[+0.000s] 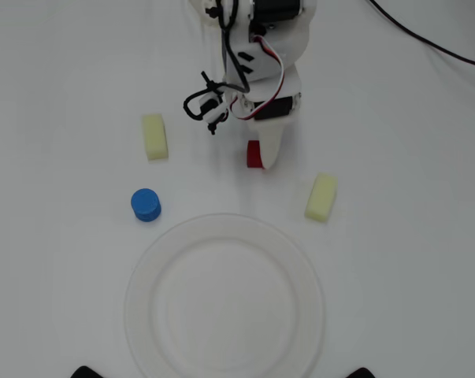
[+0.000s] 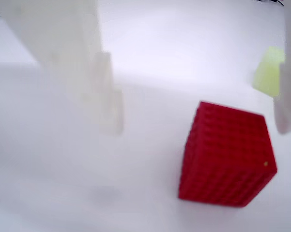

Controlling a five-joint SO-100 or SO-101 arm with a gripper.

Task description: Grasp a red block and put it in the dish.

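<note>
In the overhead view the dish (image 1: 224, 358) sits empty at the bottom centre, bare table around its rim. From left to right above it lie a yellow block (image 1: 154, 136), a blue cylinder (image 1: 146, 205), the red block (image 1: 254, 154) and another yellow block (image 1: 321, 197), all well apart. In the wrist view the gripper (image 2: 198, 116) is spread open, and the red block (image 2: 226, 154) rests on the table between its jaws, nearer the right one.

No readable text, labels, brands, numbers or signs on anything
</note>
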